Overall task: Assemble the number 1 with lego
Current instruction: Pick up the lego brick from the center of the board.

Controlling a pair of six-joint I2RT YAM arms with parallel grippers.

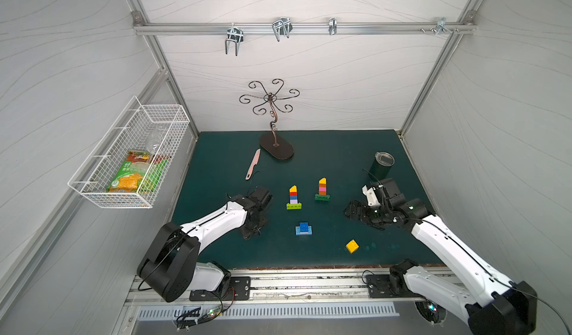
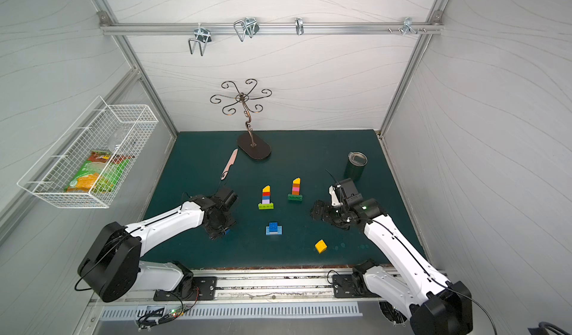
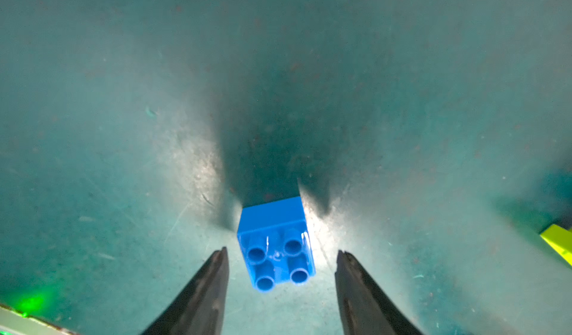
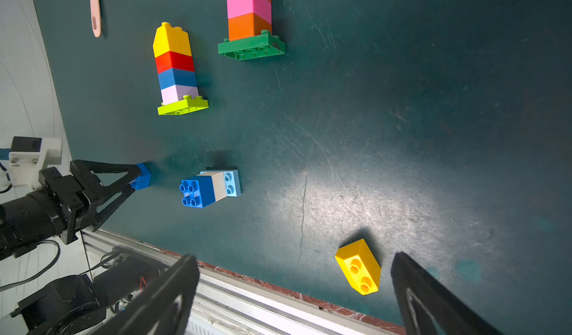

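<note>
Right now the left gripper (image 3: pixel 281 251) sits low over the dark green table mat (image 1: pixel 340 163) with its two black fingers parted on either side of a small square blue studded plastic brick (image 3: pixel 275 243). A gap shows on both sides, so the jaws are open and nothing is held. The brick rests on the mat with its four studs facing the wrist camera. The right gripper (image 4: pixel 294 257) is spread wide and empty above the right part of the mat. A yellow sloped plastic brick (image 4: pixel 359 267) lies on its side near the mat's front edge, apart from both of its fingers.

Toward the middle of the mat are three assemblies, well apart from one another:
- a short stack of blue on white on a longer light-blue brick (image 1: pixel 303 228)
- a column of lilac, blue, red and yellow on a lime base (image 1: pixel 293 197)
- a column of orange, pink, orange and yellow on a dark-green base (image 1: pixel 322 189)

Farther back lie a pink plastic knife (image 1: pixel 253 164), a curly dark metal stand (image 1: pixel 276 146) and a dark lidded tumbler (image 1: pixel 382 164)
</note>
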